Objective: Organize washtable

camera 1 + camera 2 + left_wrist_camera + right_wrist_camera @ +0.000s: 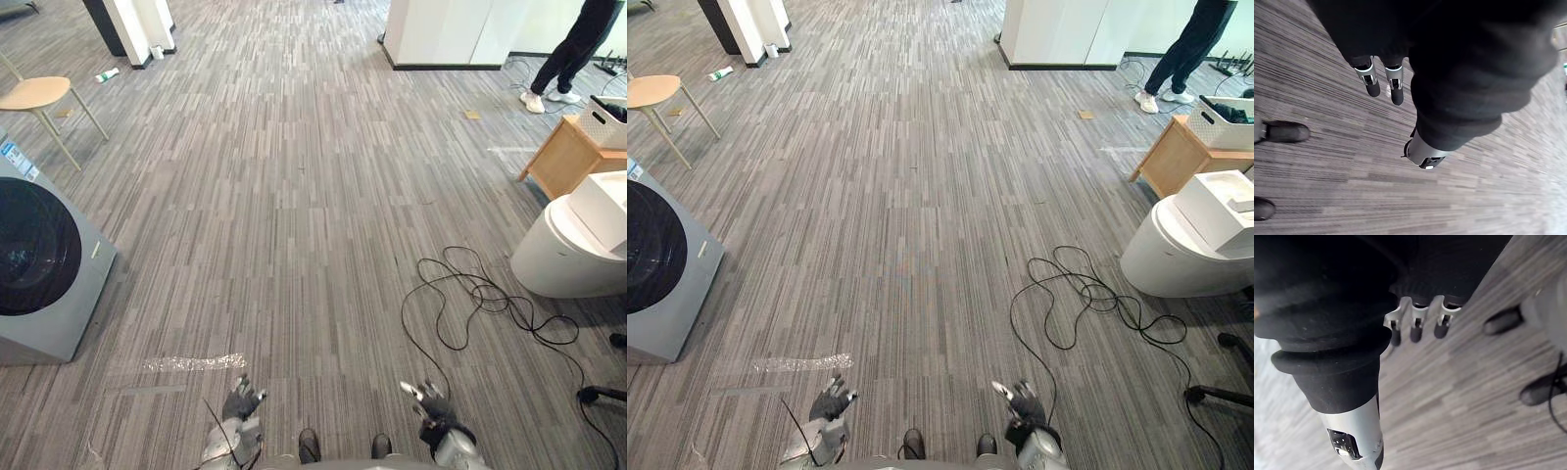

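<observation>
A low wooden table [561, 157] stands far off at the right, with a white basket [602, 122] on it. Beside it is a white toilet [558, 257] with a white box [602, 208] on its lid. My left hand [242, 401] and right hand [429, 403] hang low over the grey plank floor, far from the table. Both are open with relaxed fingers and hold nothing. The left wrist view shows straight fingers [1371, 81] above bare floor, and the right wrist view shows the same of its fingers [1415, 328].
A grey washing machine [44, 264] with a dark round door stands at the left. Behind it are a wooden chair [39, 96] and a bottle [106, 74] on the floor. A person [573, 49] stands at the back right by a white wall block [441, 34].
</observation>
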